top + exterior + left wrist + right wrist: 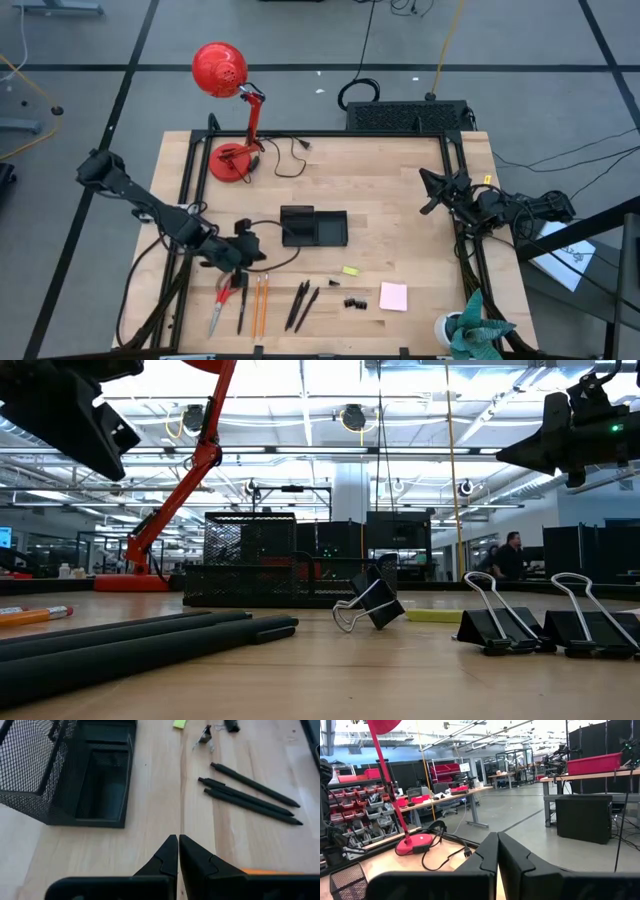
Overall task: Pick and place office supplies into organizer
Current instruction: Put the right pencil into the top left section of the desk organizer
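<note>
Two dark arms are hanging over a wooden table [400, 200]. Nothing is sitting between the pinched-together fingers of the left gripper [178, 845], which is hovering above bare wood between the black mesh organizer [75, 775] and three black pens [250, 795]. Binder clips [370, 605] and a yellow piece [351, 270] are lying near the pens, with a pink sticky-note pad [393, 296] just beyond. Red-handled scissors [222, 298] and two orange pencils [259, 305] are resting by the front edge. Farther right, the right gripper [497, 842] is waiting at the table's side, clenched and empty, facing a red desk lamp [228, 110].
</note>
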Robot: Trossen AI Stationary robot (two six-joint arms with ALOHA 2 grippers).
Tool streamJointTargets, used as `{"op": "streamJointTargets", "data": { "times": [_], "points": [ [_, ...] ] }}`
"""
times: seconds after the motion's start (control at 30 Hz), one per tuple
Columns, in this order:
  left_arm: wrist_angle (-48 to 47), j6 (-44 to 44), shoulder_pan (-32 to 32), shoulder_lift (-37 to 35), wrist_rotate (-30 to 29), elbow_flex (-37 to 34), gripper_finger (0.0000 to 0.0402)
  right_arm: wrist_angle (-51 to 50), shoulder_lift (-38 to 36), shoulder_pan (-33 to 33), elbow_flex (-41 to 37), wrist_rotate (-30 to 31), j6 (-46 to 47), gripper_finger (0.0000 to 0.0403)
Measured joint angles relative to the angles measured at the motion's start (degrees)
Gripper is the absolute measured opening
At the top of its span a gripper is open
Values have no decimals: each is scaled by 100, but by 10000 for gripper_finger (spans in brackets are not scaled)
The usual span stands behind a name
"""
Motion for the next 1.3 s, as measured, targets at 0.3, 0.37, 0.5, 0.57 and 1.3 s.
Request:
{"op": "streamJointTargets", "data": {
  "times": [0.3,0.37,0.5,0.57,1.3],
  "points": [
    [-231,-930,-98,83,130,-2,24,2,-1,0,-1,-3,-24,4],
    [-207,-1169,-238,129,-27,-2,24,58,-2,-1,-2,23,-201,4],
    [295,-1493,-478,519,-246,-1,24,529,-2,-2,-2,298,-909,4],
    [603,-1635,-540,898,-286,138,24,706,0,-2,-2,318,-1179,4],
    [-3,-1344,-374,3820,-190,3769,44,343,22,2,-1,-595,-917,4]
  ]
}}
